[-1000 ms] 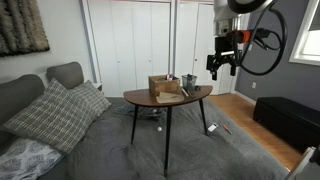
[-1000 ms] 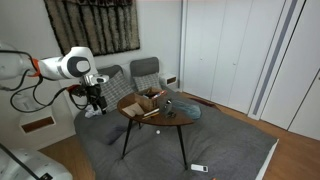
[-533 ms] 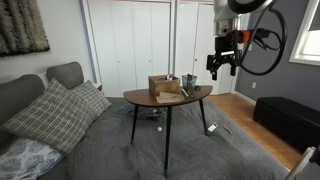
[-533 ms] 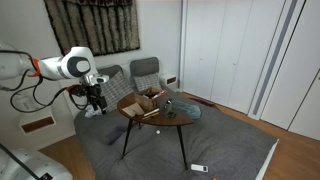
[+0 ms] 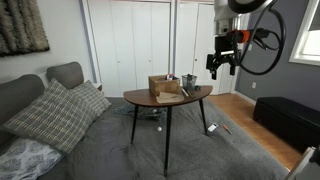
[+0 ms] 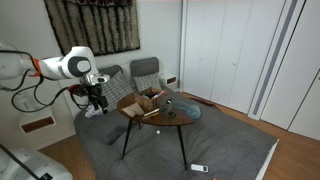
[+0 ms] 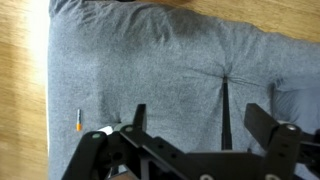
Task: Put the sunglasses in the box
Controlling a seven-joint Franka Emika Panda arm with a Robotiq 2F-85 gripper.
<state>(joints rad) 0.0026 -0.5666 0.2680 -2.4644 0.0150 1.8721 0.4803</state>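
The brown cardboard box stands with raised flaps on the small round wooden table; it also shows in an exterior view. A small dark shape beside the box may be the sunglasses; it is too small to tell. My gripper hangs in the air beyond the table's edge, apart from the box, as an exterior view also shows. In the wrist view the jaws are open and empty over the grey rug. No sunglasses show there.
A small grey cup stands on the table by the box. A thin dark table leg runs between the jaws' view. A grey sofa with plaid pillows, white closet doors and a black ottoman surround the table. An orange pen lies on the grey rug.
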